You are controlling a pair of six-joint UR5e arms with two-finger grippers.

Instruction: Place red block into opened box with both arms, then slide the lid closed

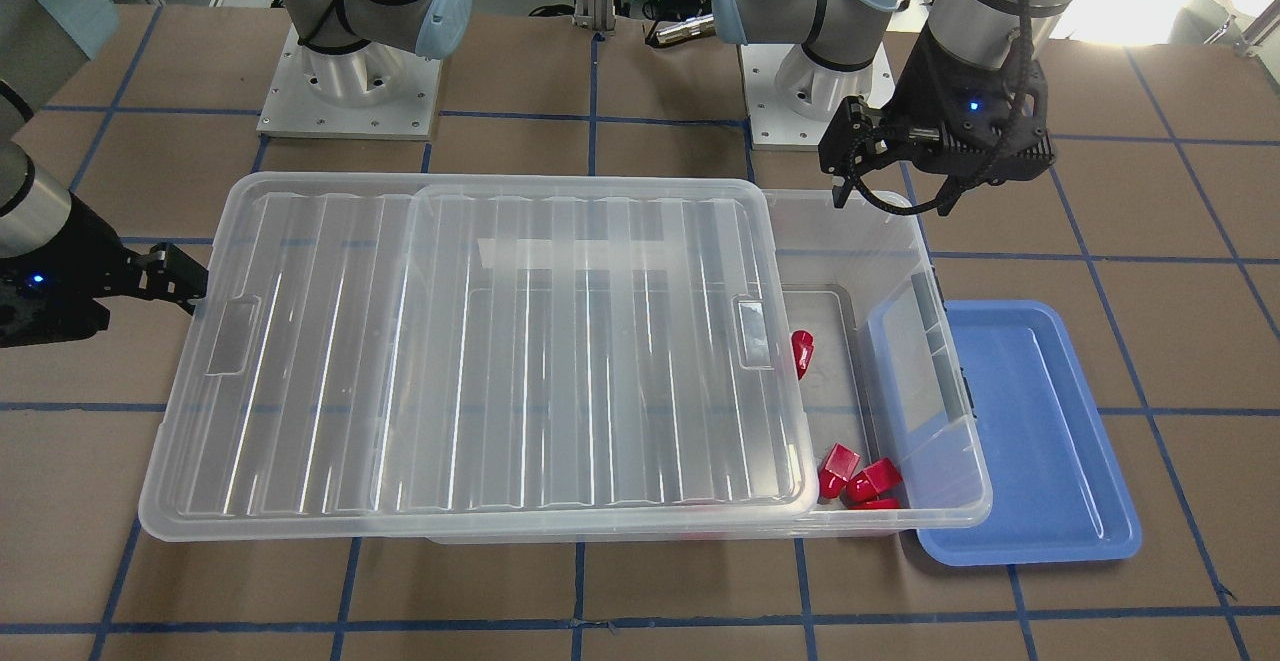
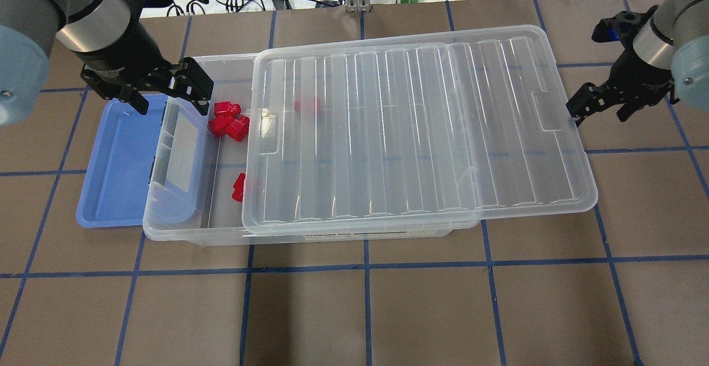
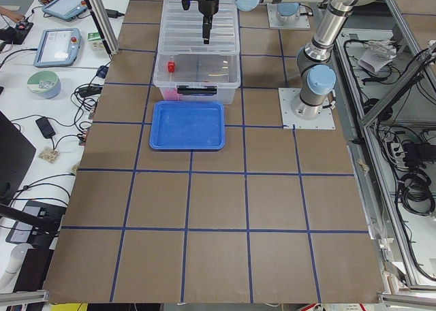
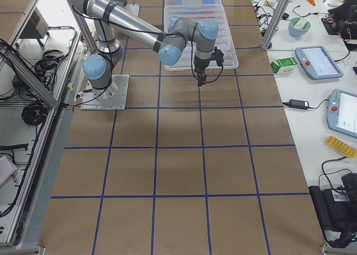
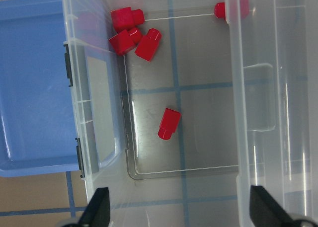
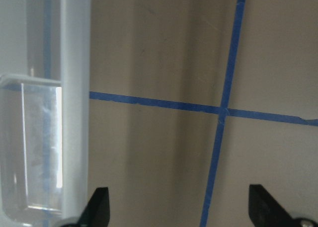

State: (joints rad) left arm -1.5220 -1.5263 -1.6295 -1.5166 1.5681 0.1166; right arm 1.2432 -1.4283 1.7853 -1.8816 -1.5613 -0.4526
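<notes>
Lid [image 1: 480,361] sat offset, its end just beside the right gripper [image 2: 601,106], fingers spread, empty | left gripper [image 5: 179,207] released; red block [image 5: 169,123] below it in box [image 2: 166,227] | risk: an off-centre push could skew the lid and jam it.

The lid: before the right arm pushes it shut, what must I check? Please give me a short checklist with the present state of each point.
1. Is the red block inside the box? Ok: it lies on the floor at the uncovered end.
2. Are the other red blocks below the rim? Ok: they lie low on the floor.
3. Is the left claw empty? Ok: it is open and holds nothing.
4. Is the left claw out of the path of the lid? Cannot tell: it hangs over the uncovered end, and its height above the rim is unclear.
5. Is the right claw at the lid's short end? Ok: it is open beside that edge. Whether it touches, cannot tell.
</notes>
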